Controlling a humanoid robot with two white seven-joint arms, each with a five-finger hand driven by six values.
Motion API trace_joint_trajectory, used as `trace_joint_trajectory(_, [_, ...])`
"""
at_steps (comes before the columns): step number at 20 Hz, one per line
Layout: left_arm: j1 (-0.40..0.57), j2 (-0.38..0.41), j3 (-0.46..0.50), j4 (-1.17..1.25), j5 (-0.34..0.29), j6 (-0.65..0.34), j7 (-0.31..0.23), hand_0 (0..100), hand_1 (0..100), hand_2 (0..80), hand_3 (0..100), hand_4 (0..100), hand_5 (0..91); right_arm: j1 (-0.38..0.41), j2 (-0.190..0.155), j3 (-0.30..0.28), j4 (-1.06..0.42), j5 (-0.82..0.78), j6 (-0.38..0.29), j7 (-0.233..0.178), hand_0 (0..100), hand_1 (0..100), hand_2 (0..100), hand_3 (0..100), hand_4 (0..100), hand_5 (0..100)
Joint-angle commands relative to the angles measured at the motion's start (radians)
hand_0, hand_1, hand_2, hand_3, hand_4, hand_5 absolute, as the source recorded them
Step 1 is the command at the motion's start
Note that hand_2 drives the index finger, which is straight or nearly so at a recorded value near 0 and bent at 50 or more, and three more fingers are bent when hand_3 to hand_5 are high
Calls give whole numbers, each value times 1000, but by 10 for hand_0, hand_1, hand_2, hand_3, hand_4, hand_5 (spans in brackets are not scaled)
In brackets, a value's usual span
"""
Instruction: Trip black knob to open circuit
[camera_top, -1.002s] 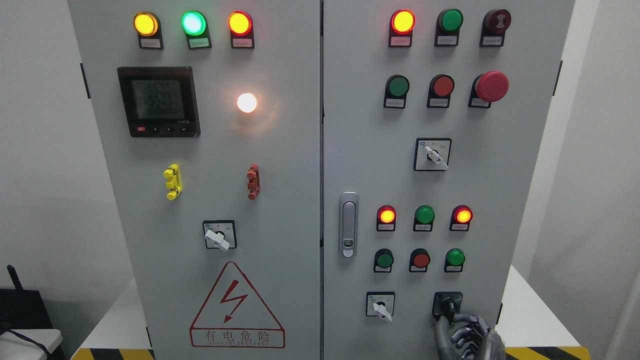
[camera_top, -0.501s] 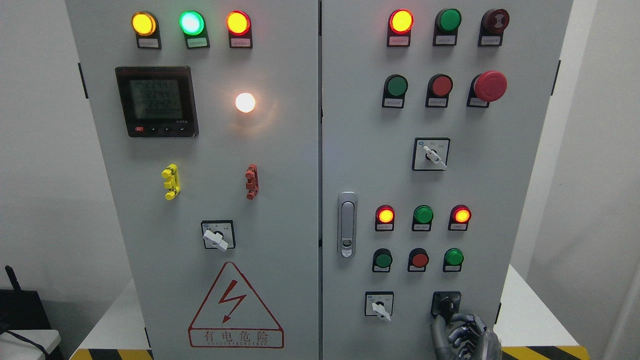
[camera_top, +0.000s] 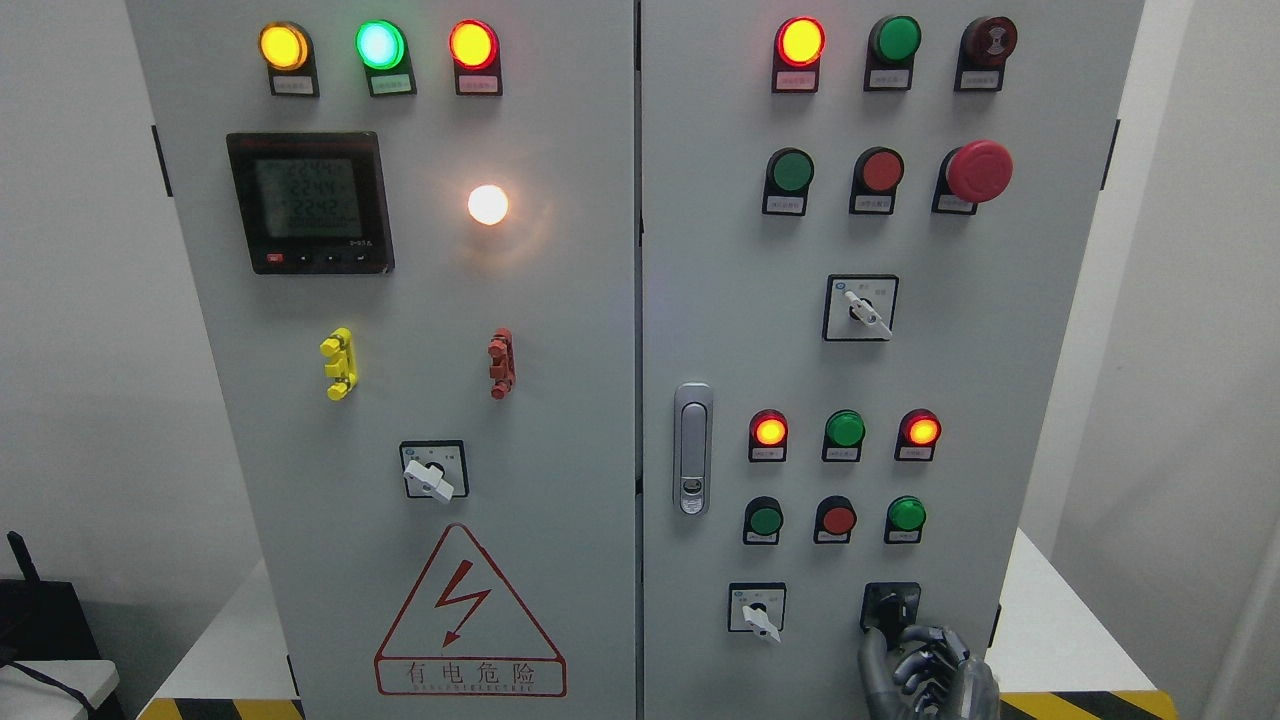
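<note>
From the head view, a grey cabinet (camera_top: 560, 330) with two doors filled the frame, standing on a white desk (camera_top: 1050, 620). Three lit lamps sat at the upper left of the frame and one white lamp (camera_top: 488, 204) glowed below them beside one black meter (camera_top: 309, 203). Three white-handled selector switches showed — one on the left door (camera_top: 432, 471), two on the right (camera_top: 860, 308) (camera_top: 757, 608). One red mushroom button (camera_top: 978, 171) sat at the upper right. The black knob (camera_top: 890, 606) was at the lower right of the frame, its long axis roughly upright, leaning slightly. One robot hand, the right (camera_top: 925, 670), rose from the bottom edge — fingers (camera_top: 920, 660) curled, thumb tip touching the knob's lower edge; a full grip could not be told.
</note>
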Motion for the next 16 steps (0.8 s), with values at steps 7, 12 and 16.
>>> trace_joint_trajectory(7, [-8,0,0,0,-32,0,1,120,389,0,0,0,0,-1,7,1,-2,-36,-4,2,454,734,578,909,935,958])
trace_joint_trajectory(12, [-8,0,0,0,-32,0,1,120,389,0,0,0,0,1,6,9,-3,-64,-3,2,447,727,582,915,937,958])
trace_joint_trajectory(16, [-8,0,0,0,-34,0,1,120,389,0,0,0,0,-1,6,9,-3,-65,-3,2,442,725,585,918,937,958])
